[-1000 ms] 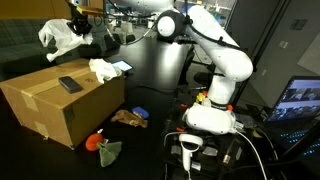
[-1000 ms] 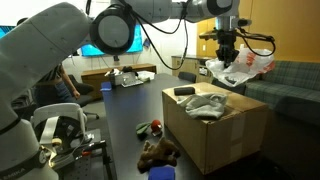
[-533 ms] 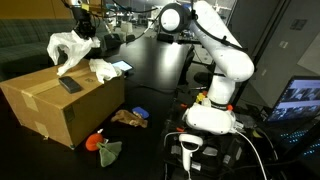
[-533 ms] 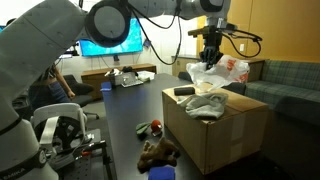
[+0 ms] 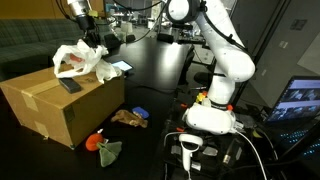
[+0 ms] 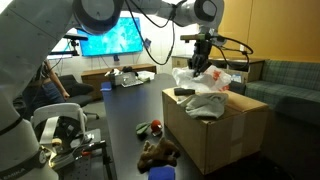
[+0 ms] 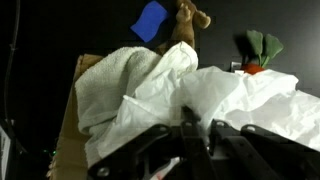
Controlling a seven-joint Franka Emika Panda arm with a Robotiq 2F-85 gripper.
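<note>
Wrist view, left to right: shows cardboard box [image 7: 62,150], blue scrap [image 7: 152,20], brown plush [image 7: 188,14], toy carrot [image 7: 255,55]. Grips white plastic bag [image 7: 240,100] with gripper [image 7: 198,135] clamped on its bunched top, hanging just over the box. Looks light, limp, slippery; best pinched at gathered folds. Could snag white cloth [image 5: 105,70] and black device [image 5: 69,85] on the box top.

Arm [image 5: 226,52] stretched far out, gripper [image 5: 84,32] pointing down, fingers [image 7: 148,152] pinched together.
</note>
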